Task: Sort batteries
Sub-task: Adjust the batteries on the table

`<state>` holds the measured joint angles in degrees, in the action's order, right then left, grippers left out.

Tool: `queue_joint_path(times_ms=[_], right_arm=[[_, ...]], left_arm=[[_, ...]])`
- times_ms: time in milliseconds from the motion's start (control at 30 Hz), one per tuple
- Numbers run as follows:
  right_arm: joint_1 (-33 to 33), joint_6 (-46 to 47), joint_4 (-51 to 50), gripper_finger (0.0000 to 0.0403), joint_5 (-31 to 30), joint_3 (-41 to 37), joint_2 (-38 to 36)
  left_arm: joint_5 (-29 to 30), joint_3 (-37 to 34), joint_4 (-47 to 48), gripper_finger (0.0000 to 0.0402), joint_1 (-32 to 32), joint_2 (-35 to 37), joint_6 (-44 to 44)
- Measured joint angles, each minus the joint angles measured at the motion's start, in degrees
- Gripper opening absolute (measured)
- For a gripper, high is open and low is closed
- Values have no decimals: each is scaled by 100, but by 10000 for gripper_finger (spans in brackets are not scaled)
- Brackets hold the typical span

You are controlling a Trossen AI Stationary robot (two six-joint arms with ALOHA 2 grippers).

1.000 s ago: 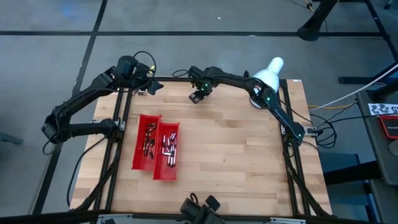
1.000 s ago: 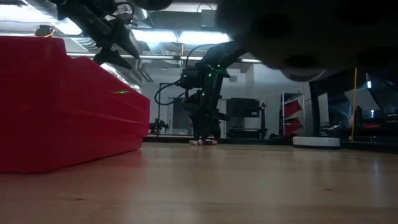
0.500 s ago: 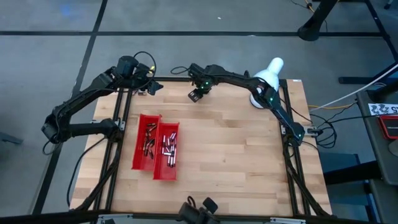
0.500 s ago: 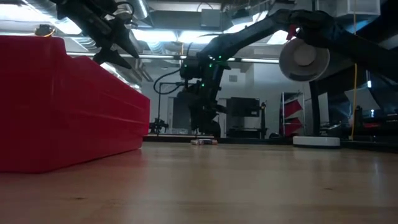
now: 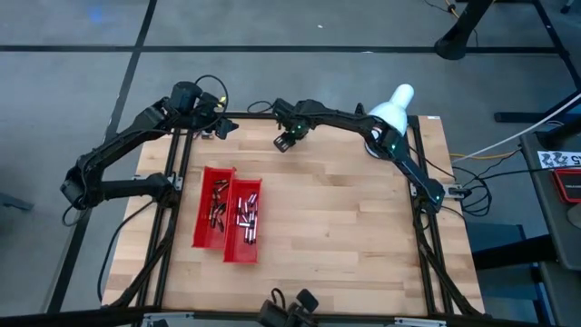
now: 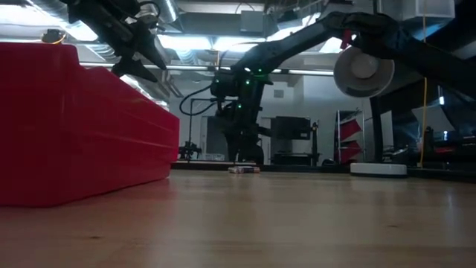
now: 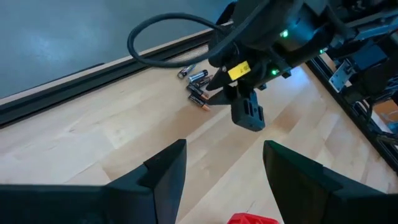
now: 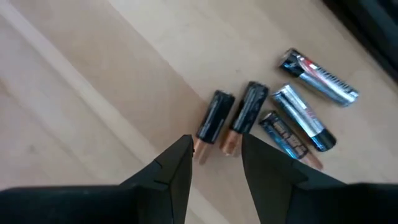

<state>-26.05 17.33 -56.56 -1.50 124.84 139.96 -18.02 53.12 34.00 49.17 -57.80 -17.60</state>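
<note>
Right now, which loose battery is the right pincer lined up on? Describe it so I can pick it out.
Far edge of the wooden table, under the right pincer: five loose batteries. It is the black one with a copper end nearest the open fingertips, outermost in the row; the silver-blue ones lie past its black twin.

Just ahead of the right gripper's (image 8: 214, 163) black fingers (image 8: 177, 168) we saw five batteries (image 8: 249, 109) on pale, light-grained wood (image 8: 93, 81): two black with copper-coloured ends, the others silver and black, one of these with red lettering. Well in front of it and to the left, two red trays (image 5: 231, 218) held more silvery-grey and dark batteries. The left gripper (image 7: 224, 180) was black as well, and the arm before it carried a yellow label (image 7: 238, 71) and green lights (image 7: 284, 34).
</note>
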Motion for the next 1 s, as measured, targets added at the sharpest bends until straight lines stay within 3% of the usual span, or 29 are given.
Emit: queue_joint_path(times_ms=[300,533,767,1000], right_arm=[[15,-251,-54,140,-193,0,-241],[-232,-736,-75,132,-1134,2,-369],[-800,-1134,-31,11,-852,0,-284],[-1105,-1155,-20,6,-192,6,-192]], left_arm=[[-151,0,9,202,0,2,54],[-153,0,147,202,0,2,172],[-153,-2,136,202,0,2,162],[-153,-2,81,202,0,2,70]])
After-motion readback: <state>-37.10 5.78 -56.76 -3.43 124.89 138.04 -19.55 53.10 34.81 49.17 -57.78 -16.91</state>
